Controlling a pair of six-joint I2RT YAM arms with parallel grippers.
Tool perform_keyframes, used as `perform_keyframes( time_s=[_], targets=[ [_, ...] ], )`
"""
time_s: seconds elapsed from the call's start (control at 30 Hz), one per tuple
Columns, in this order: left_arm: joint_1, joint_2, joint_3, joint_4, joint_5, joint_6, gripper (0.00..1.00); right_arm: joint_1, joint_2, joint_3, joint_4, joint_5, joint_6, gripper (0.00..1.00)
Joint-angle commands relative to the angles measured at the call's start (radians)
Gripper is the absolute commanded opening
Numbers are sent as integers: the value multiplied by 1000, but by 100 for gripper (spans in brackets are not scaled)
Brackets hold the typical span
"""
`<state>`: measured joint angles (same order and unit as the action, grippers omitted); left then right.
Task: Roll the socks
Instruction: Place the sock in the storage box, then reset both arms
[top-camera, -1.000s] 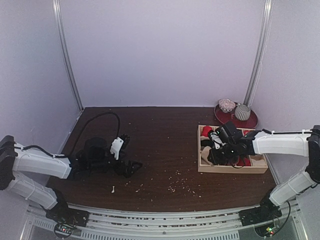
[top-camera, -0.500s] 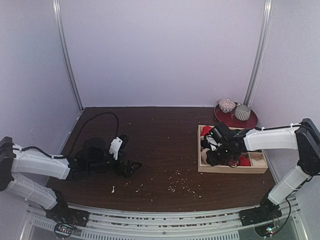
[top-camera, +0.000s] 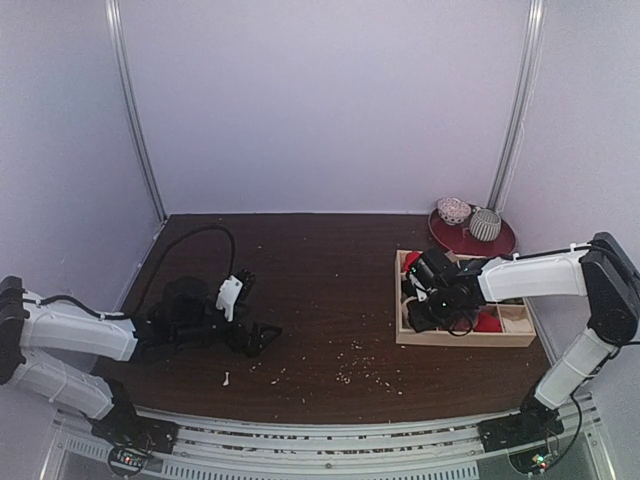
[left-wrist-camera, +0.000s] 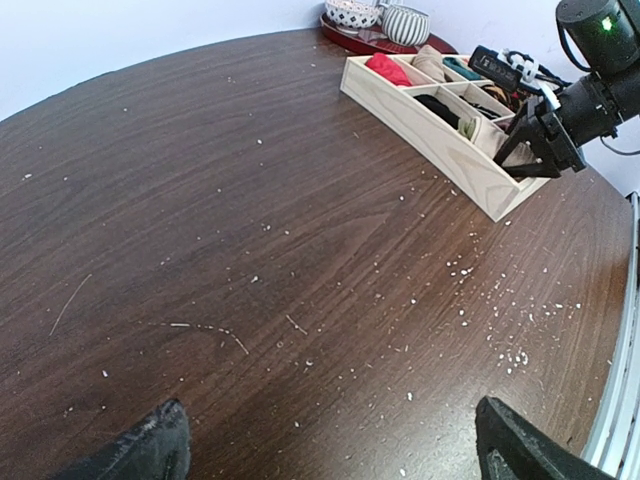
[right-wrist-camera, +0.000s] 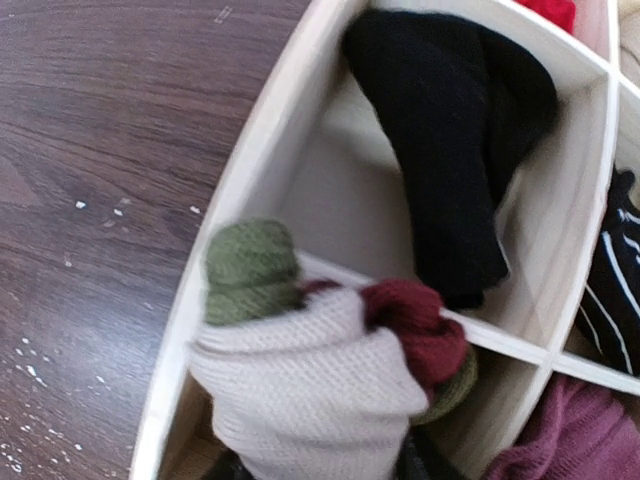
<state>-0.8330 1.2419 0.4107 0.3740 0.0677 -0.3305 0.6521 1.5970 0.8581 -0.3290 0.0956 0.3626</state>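
Right wrist: bunched knit sock, perhaps gripped, over wooden tray.

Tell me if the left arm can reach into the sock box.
Probably not: the left gripper lies far across the table from the box, where the right gripper holds a rolled sock.

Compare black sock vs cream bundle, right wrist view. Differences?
Colour: the black sock is plain black; the cream bundle shows green and maroon parts. Pose: the black sock lies loose inside one compartment; the cream bundle is bunched up over a divider. Both are knit, at the wooden box.
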Motion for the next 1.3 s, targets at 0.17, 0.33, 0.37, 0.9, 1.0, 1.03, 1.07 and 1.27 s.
perform_keyframes(
  time_s=[0.17,0.33,0.37,0.9,1.0,1.03,1.07,1.27],
  targets=[
    [5,21,22,6,-21,31,98,-4,-20,32,-95,70,-9,55],
    [5,33,31,-5,-41,37,98,-7,-60,88,-118,73,-22,58],
    [4,35,35,-9,-41,38,98,-8,-74,96,-118,69,-23,58],
    [5,-9,43,-70,-113,21,98,-45,-194,49,35,-65,-54,28],
    [5,-27,46,-88,-123,19,98,-56,-149,29,76,-94,-58,23],
    [5,-32,45,-93,-127,19,98,-57,-133,21,89,-100,-59,22],
    [4,-38,45,-97,-131,17,98,-58,-109,11,108,-109,-59,22],
    [4,-63,38,-115,-151,-6,98,-61,-25,-59,160,-135,-37,19]
  ],
)
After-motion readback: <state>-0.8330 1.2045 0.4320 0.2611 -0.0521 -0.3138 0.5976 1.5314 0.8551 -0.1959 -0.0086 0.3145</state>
